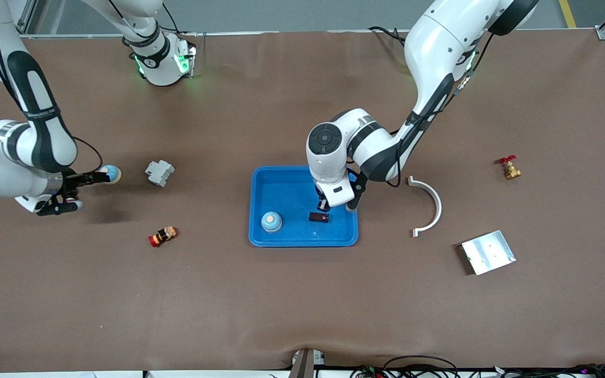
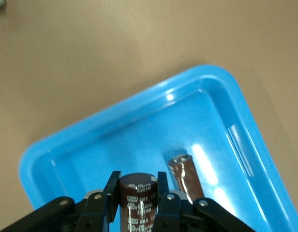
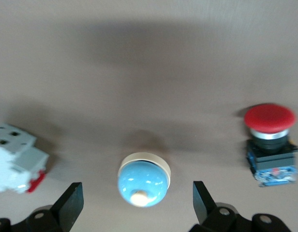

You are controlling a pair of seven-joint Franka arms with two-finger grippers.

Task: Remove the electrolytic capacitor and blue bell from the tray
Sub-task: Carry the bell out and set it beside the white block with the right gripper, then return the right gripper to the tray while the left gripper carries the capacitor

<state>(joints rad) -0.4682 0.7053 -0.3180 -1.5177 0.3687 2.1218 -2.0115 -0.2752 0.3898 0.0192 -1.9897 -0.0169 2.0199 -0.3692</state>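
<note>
A blue tray (image 1: 260,181) lies mid-table. In it stands a blue bell (image 1: 271,221), and a brown capacitor (image 1: 319,217) lies on its side. My left gripper (image 1: 323,206) hangs over the tray, shut on a second brown capacitor (image 2: 138,193) held between its fingers (image 2: 112,186); the lying capacitor (image 2: 186,175) shows just past it. Another blue bell (image 1: 111,174) with a cream base sits on the table toward the right arm's end. My right gripper (image 1: 91,191) is at this bell (image 3: 143,180), open, its fingertips (image 3: 71,195) wide on either side and clear of it.
A grey circuit breaker (image 1: 159,172) sits beside the table bell, and a red push button (image 1: 163,235) lies nearer the camera. Toward the left arm's end are a white curved bracket (image 1: 428,205), a metal plate (image 1: 488,252) and a brass valve (image 1: 509,168).
</note>
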